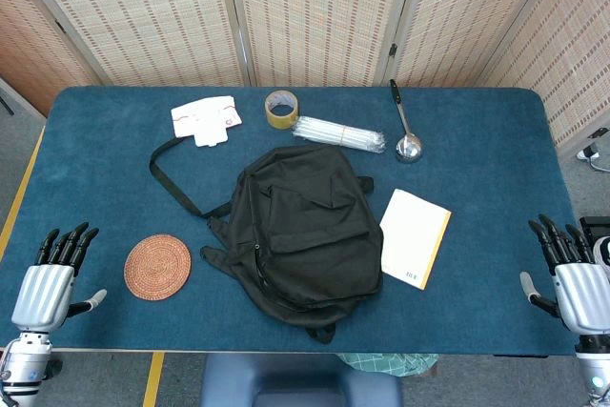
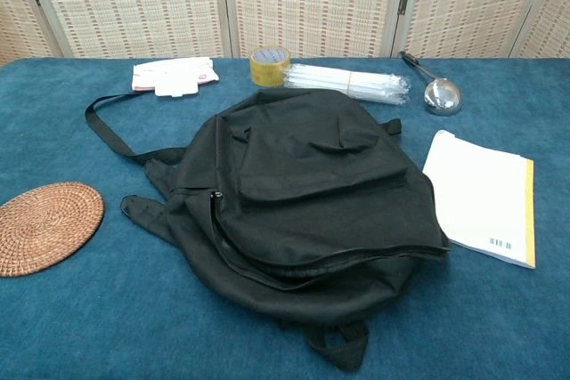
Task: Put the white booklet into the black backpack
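Observation:
The black backpack [image 1: 300, 231] [image 2: 307, 198] lies flat in the middle of the blue table, its zipper running along the lower left side. A white booklet [image 1: 415, 237] [image 2: 484, 196] with a yellow spine edge lies just right of the backpack, close to it. My left hand [image 1: 48, 283] is held above the table's front left corner, fingers apart and holding nothing. My right hand [image 1: 572, 278] is held above the front right corner, also with fingers apart and holding nothing. Neither hand shows in the chest view.
A woven round coaster [image 1: 157, 266] [image 2: 43, 226] lies left of the backpack. At the back are a white folded card [image 1: 205, 119], a roll of tape [image 1: 281, 109], a bundle of clear straws [image 1: 338, 133] and a metal ladle [image 1: 405, 126]. The backpack's strap [image 1: 167, 173] loops out to the left.

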Robot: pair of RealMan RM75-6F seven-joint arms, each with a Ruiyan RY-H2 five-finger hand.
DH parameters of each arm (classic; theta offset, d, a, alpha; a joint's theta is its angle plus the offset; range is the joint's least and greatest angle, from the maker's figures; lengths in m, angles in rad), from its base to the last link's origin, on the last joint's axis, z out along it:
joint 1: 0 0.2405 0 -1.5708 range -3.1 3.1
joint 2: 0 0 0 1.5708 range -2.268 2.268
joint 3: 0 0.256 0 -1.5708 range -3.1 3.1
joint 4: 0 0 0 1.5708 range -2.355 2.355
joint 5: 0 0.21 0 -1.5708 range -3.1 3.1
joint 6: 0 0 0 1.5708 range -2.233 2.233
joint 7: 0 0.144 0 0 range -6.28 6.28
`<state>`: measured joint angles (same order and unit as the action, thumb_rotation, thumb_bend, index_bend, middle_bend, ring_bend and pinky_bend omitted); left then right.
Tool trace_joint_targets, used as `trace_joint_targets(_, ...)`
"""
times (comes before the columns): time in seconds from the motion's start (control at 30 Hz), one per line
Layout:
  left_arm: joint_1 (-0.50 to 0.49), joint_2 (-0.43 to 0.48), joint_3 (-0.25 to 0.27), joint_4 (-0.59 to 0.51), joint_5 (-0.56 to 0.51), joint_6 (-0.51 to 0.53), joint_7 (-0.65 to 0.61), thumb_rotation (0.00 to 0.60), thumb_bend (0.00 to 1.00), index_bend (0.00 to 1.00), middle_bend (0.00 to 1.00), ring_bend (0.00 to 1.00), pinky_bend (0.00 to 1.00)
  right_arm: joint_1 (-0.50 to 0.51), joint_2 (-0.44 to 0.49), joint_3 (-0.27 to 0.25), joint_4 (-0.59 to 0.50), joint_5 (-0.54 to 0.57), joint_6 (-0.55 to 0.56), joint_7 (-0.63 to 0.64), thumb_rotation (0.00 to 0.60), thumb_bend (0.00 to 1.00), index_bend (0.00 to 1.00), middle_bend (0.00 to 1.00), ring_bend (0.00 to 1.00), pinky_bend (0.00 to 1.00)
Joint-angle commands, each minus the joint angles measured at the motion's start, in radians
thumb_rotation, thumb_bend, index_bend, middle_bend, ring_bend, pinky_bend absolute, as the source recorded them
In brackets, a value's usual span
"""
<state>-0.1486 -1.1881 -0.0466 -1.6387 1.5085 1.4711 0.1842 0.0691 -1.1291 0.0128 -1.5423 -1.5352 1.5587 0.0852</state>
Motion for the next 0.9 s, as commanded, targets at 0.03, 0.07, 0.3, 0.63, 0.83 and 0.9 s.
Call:
trace_joint_targets(0.03,0.000,-0.004,0.000,0.003,0.000,0.001,0.003,0.600,0.20,0.13,0.10,0.14,0.08,0.002,-0.001,0.001,-0.004,-0.011,-0.004,-0.001,0.600,0.46,0.05,0.06,0.14,0.06)
trace_joint_targets(0.07,0.000,-0.004,0.000,0.004,0.000,0.000,0.003,0.600,0.20,0.13,0.10,0.14,0.08,0.003,-0.002,0.002,-0.005,-0.014,-0.005,0.000,0.600,0.46,0.05,0.06,0.14,0.06)
trace_joint_targets(0.3,0.005,-0.002,0.003,0.006,-0.003,0.000,-0.004,0.600,0.20,0.13,0.10,0.14,0.08,0.009,0.003,0.006,-0.007,-0.030,-0.015,-0.004,0.600,0.46,0.05,0.06,0.14,0.06)
trace_joint_targets(0.63,0.006,0.006,0.005,0.005,0.005,0.001,-0.030,0.600,0.20,0.13,0.10,0.14,0.08,0.102,-0.083,-0.006,0.087,-0.082,-0.159,-0.104,0.600,0.46,0.05,0.06,0.14,0.06)
trace_joint_targets(0.83,0.016,0.017,0.009,0.002,-0.002,0.006,-0.039,0.600,0.20,0.13,0.10,0.14,0.08,0.165,-0.210,-0.010,0.239,-0.097,-0.244,-0.077,0.600,0.46,0.05,0.06,0.14,0.05)
trace_joint_targets(0.9,0.020,0.021,0.008,0.000,-0.006,0.011,-0.042,0.600,0.20,0.13,0.10,0.14,0.08,0.178,-0.248,-0.014,0.294,-0.103,-0.261,-0.057,0.600,0.46,0.05,0.06,0.14,0.03)
